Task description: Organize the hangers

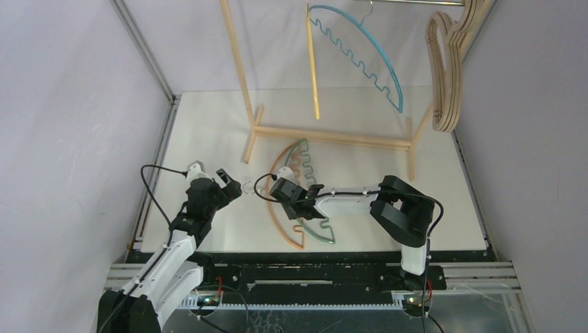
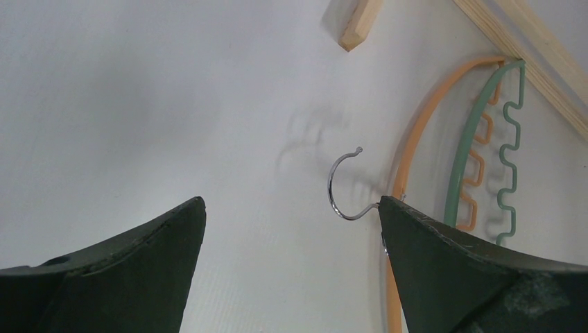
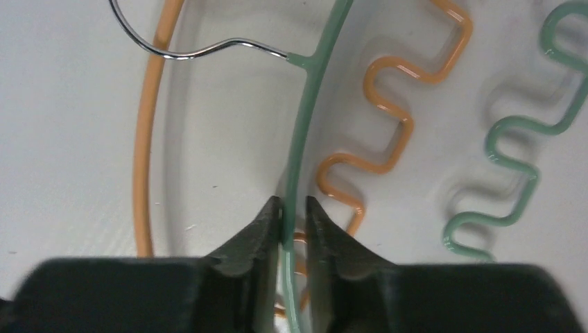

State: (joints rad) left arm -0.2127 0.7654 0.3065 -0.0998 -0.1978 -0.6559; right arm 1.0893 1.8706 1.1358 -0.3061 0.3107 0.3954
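A green hanger point(image 1: 320, 236) and an orange hanger point(image 1: 274, 222) lie overlapping on the white table, in front of the rack. My right gripper point(image 1: 297, 205) is shut on the green hanger's thin outer arc point(image 3: 305, 104), its jaws point(image 3: 293, 205) pinching it near the table. The green hanger's metal hook point(image 3: 208, 48) crosses over the orange arc point(image 3: 142, 139). My left gripper point(image 1: 232, 182) is open and empty just left of them. A metal hook point(image 2: 333, 187) lies at its right fingertip. A teal hanger point(image 1: 374, 59) and several pale wooden hangers point(image 1: 444, 76) hang on the rack's bar.
The wooden A-frame rack point(image 1: 326, 135) stands at the back of the table, one foot end point(image 2: 357, 24) showing in the left wrist view. Grey walls close both sides. The arm bases sit along the near edge.
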